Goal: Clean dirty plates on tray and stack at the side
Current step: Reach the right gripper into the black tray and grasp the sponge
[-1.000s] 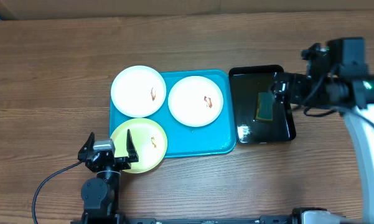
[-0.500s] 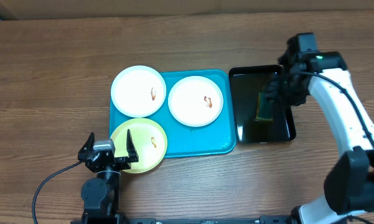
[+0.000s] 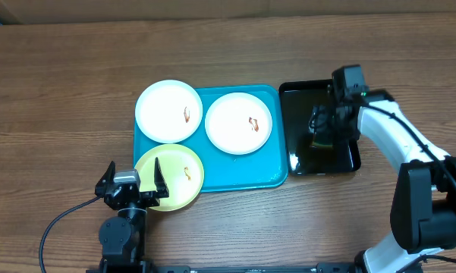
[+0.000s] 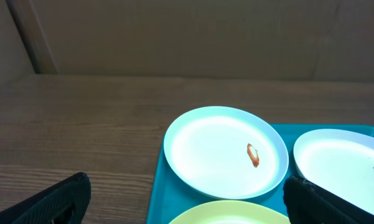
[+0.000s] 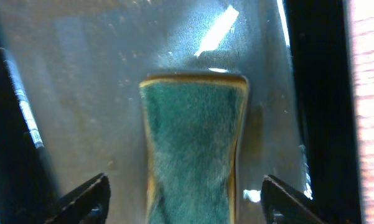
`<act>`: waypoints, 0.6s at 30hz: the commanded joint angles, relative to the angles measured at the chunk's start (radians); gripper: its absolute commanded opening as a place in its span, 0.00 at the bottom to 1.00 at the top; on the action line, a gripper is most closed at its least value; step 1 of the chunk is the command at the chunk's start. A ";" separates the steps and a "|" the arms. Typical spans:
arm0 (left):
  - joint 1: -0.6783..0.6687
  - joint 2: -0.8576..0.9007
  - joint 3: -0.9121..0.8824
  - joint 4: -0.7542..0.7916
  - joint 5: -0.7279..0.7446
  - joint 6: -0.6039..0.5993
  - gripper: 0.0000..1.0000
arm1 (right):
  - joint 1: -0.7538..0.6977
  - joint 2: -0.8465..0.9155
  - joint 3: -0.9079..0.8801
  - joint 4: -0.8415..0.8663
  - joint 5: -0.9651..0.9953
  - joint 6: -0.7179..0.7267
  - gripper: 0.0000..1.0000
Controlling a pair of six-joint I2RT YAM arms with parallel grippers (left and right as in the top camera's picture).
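Note:
The turquoise tray [image 3: 273, 171] holds three plates. A white plate [image 3: 167, 110] sits at its back left and another white plate [image 3: 237, 123] in the middle. A yellow-green plate [image 3: 171, 178] overhangs the front left corner. Each has a small orange-brown smear. My left gripper [image 3: 133, 186] stands open well above the table at the yellow-green plate's near edge. The left wrist view shows the smeared white plate [image 4: 224, 152] ahead between its fingers [image 4: 56, 202]. My right gripper [image 5: 187, 199] hangs open over a green sponge [image 5: 193, 143]. One finger [image 5: 286, 199] is on each side of the sponge, clear of it.
The sponge lies in a glossy black tray [image 3: 296, 95] with wet patches, right of the turquoise tray. Its raised rim [image 5: 317, 93] runs close beside the right gripper. Bare wooden table [image 3: 61, 91] surrounds both trays. A black cable [image 3: 61, 224] trails by the left arm's base.
The right arm has swung in from the table's right side and come down over the sponge in the black tray. The left arm and the plates have not moved.

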 commanded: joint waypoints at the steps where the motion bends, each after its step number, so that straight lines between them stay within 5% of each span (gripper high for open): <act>1: 0.002 0.000 -0.003 0.001 -0.012 -0.003 1.00 | -0.002 -0.002 -0.084 0.066 -0.007 0.005 0.75; 5: 0.002 0.000 -0.003 0.001 -0.012 -0.003 1.00 | -0.001 -0.002 -0.155 0.132 -0.062 0.005 0.68; 9: 0.002 0.000 -0.003 0.001 -0.012 -0.003 1.00 | -0.002 -0.002 -0.163 0.119 -0.081 0.005 0.24; 12: 0.002 0.000 -0.003 0.001 -0.012 -0.003 1.00 | -0.002 -0.003 -0.140 0.072 -0.159 0.005 0.08; 18: 0.002 0.000 -0.003 0.001 -0.012 -0.003 1.00 | -0.002 -0.004 -0.083 -0.072 -0.272 0.026 0.13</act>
